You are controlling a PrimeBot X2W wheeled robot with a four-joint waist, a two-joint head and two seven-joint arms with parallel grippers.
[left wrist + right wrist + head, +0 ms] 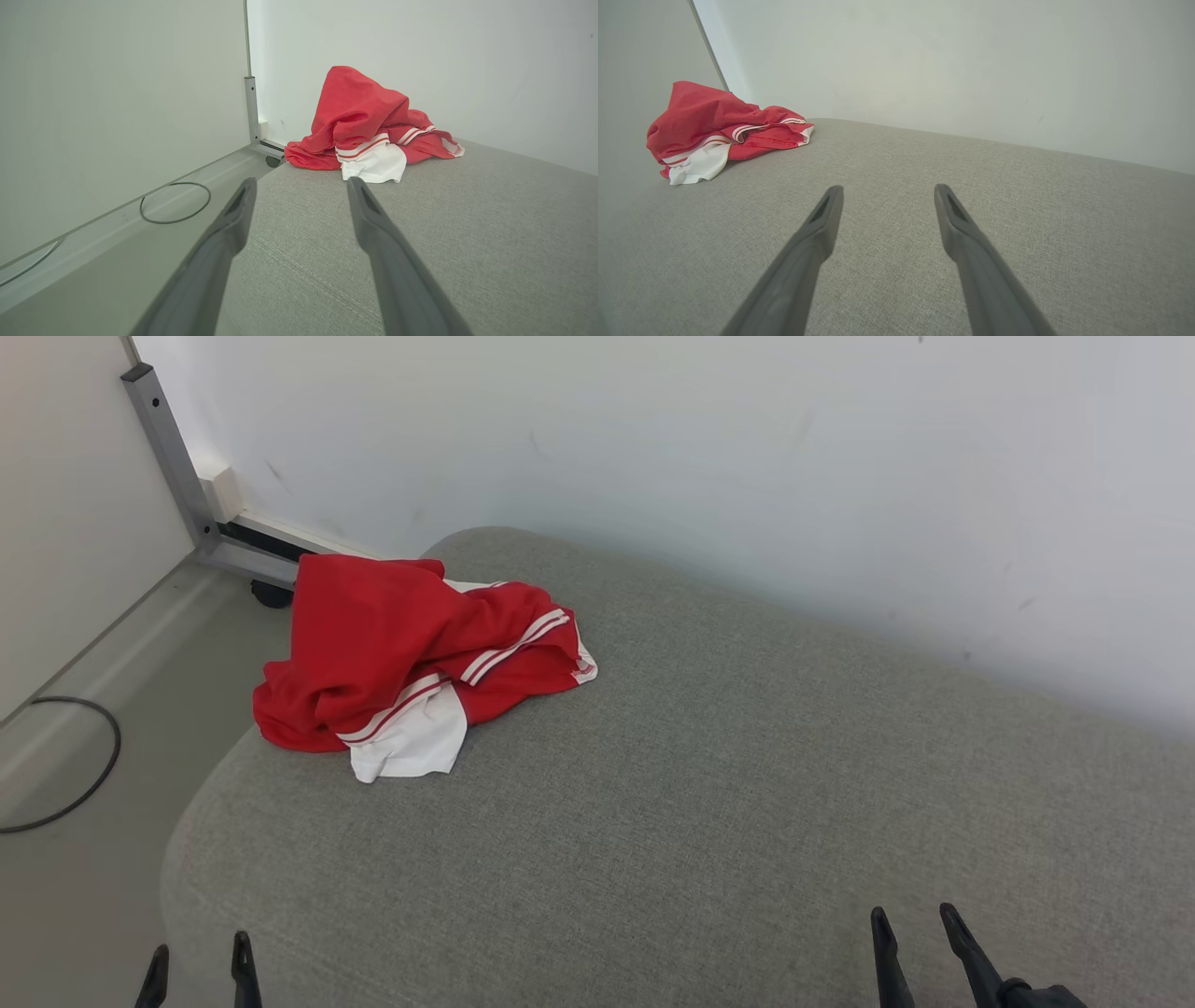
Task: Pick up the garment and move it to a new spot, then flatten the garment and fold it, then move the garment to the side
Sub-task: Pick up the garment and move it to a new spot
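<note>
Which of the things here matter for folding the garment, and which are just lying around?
For the job: red and white garment, crumpled on the grey cushion; left gripper and right gripper, both open, apart from it.
Lying about: black cable on the floor; metal frame by the wall.

no legible text or labels, tiny red print [584, 668] on garment [392, 635] hem unreadable
</note>
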